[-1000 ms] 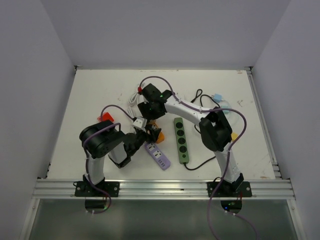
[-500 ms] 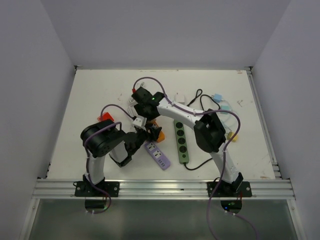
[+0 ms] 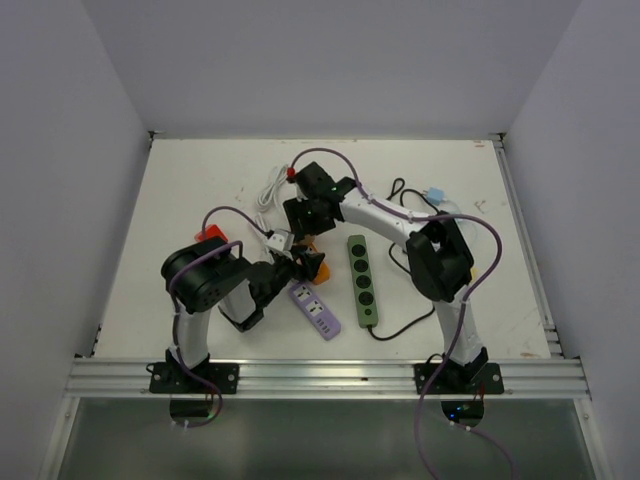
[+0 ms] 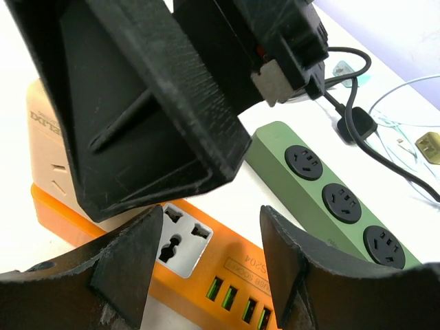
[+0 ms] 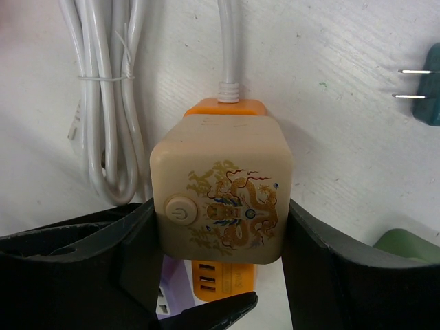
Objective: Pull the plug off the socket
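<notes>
Your left gripper [image 4: 212,230] straddles the orange strip [image 4: 230,268]; whether it pinches, I cannot tell. The beige plug [image 5: 221,185] sits in that strip, clamped by your right gripper [image 5: 218,234]. It looks rigid, light and smooth-sided: grip its flat flanks and pull straight.

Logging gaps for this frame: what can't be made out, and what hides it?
Right wrist: whether the pins of the cube sit in the orange strip; the cube covers the joint.
Left wrist: whether the left gripper touches the strip; its own fingers hide the contact.
Top: the cube is too small to judge seating.
Right wrist: the teal plug is cut off by the right edge.
</notes>
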